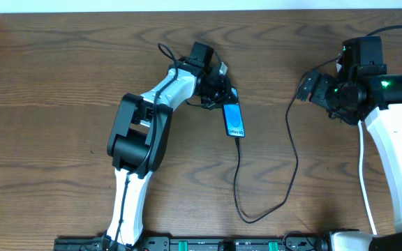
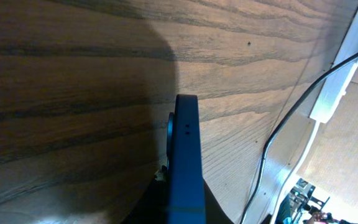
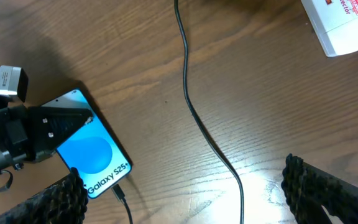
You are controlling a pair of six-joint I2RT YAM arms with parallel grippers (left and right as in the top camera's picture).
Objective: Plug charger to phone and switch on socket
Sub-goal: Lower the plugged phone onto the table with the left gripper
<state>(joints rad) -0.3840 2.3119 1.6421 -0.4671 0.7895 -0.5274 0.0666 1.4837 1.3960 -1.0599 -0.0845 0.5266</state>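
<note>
With left hand point(image 1: 222, 95), pinched slim blue-screened phone point(image 1: 234, 120); judged thin black charger cable point(image 3: 186, 74) seated opposite that hand. Held right hand point(image 3: 182, 171) spread, empty; judged white power-strip socket point(image 3: 347, 25) beyond unswitched.

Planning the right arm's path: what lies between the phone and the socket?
In the right wrist view, only the charger cable crosses the bare wooden table between phone and socket.

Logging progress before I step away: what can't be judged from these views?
Socket switch: right wrist view's frame edges cut it off; overhead shows no socket.
Charger tip in phone: too small to tell if seated.
Charger's plug head: cable exits right wrist view's top edge.
</note>
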